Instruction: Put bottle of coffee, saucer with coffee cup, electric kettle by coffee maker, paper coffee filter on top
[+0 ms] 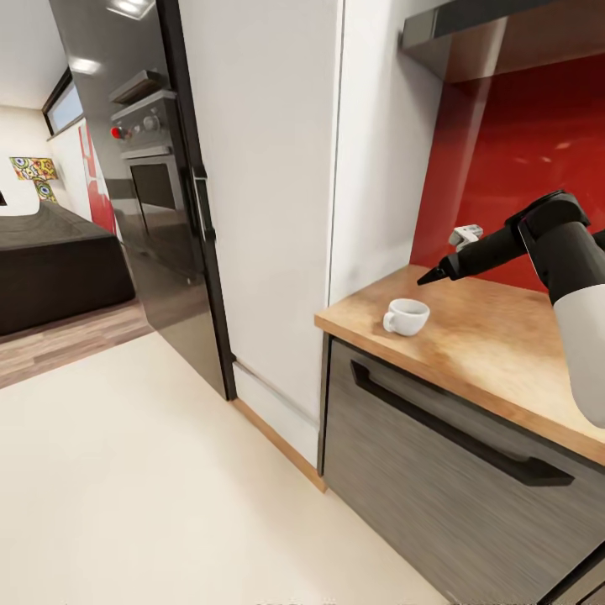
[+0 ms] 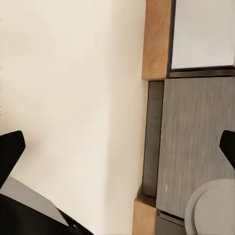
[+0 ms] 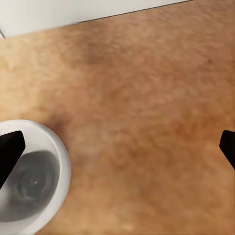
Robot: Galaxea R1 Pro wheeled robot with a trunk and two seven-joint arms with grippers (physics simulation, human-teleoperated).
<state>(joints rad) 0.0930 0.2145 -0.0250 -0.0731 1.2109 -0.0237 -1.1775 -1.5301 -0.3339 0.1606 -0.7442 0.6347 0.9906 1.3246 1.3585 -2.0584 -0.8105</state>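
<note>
A small white coffee cup (image 1: 407, 317) stands upright on the light wood kitchen countertop (image 1: 496, 344), near its left end, with its handle toward the front left. My right gripper (image 1: 434, 276) hovers over the countertop just behind and to the right of the cup. In the right wrist view the cup (image 3: 30, 181) lies beside one fingertip (image 3: 11, 147), the countertop (image 3: 147, 88) lies below, and the right gripper (image 3: 117, 147) is open and holds nothing. My left gripper (image 2: 122, 147) is open and empty, pointing down at the floor beside the cabinet front.
A tall white cabinet panel (image 1: 269, 168) stands against the counter's left end, with a black fridge (image 1: 143, 210) further left. A red backsplash (image 1: 521, 160) runs behind the counter under a grey hood (image 1: 504, 34). Below the worktop is a dark drawer front (image 1: 403, 470) with a black handle (image 1: 454, 433). Cream floor (image 1: 168, 487) lies in front.
</note>
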